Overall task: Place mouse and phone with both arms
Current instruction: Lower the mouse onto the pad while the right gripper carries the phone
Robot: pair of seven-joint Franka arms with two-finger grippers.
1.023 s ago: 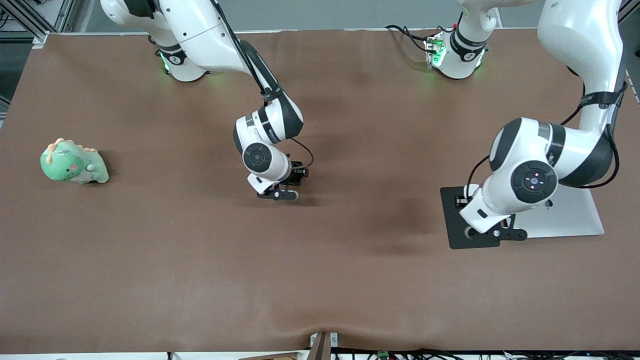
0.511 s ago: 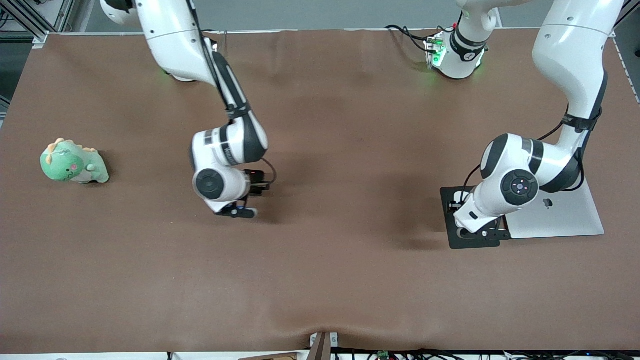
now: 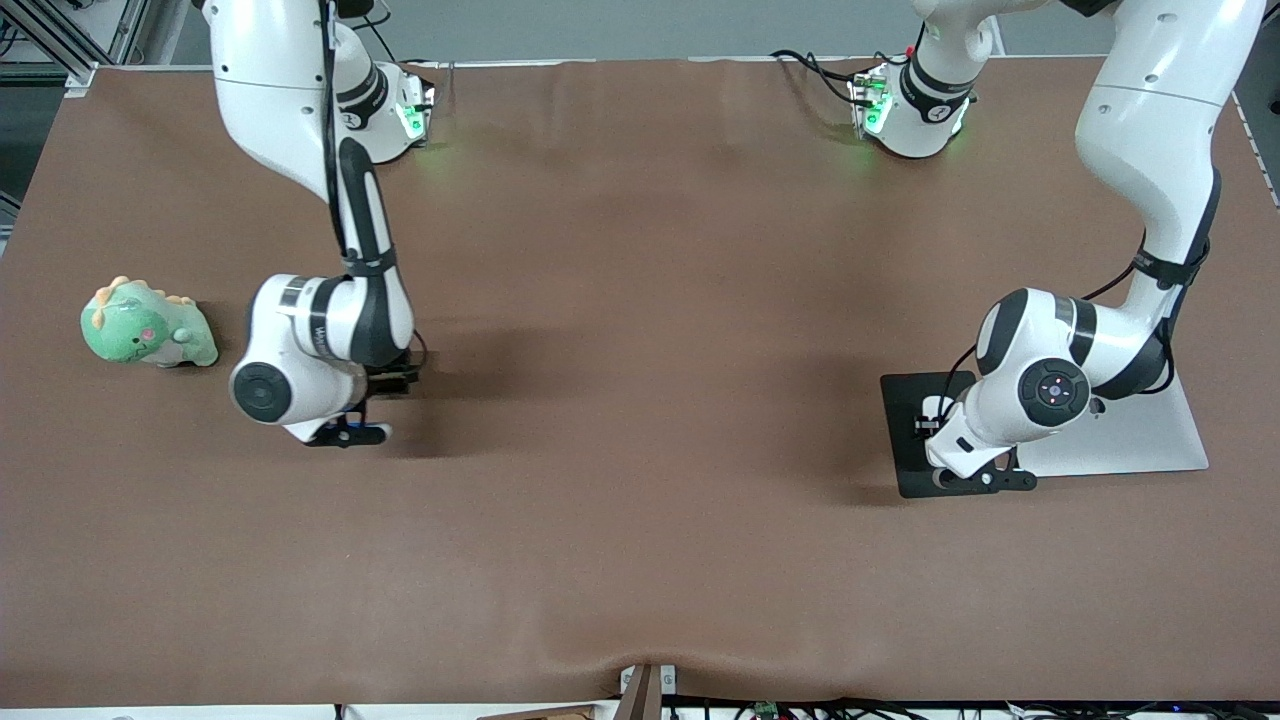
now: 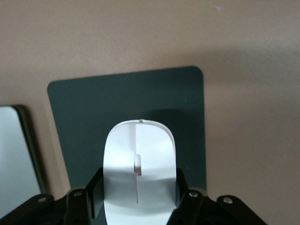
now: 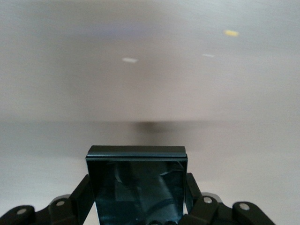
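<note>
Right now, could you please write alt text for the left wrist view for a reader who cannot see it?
The left gripper holds a white mouse by its sides above a dark mat that lies on the brown table. A pale grey slab's edge shows beside the mat.

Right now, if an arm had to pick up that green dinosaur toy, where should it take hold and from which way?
Probably from straight above, fingers closing across the middle of its body. The dinosaur sits low and rounded on the table, toward the right arm's end, with bare cloth all round it. Its crest and head look lumpy; the body between seems the fullest, evenest part to pinch.
</note>
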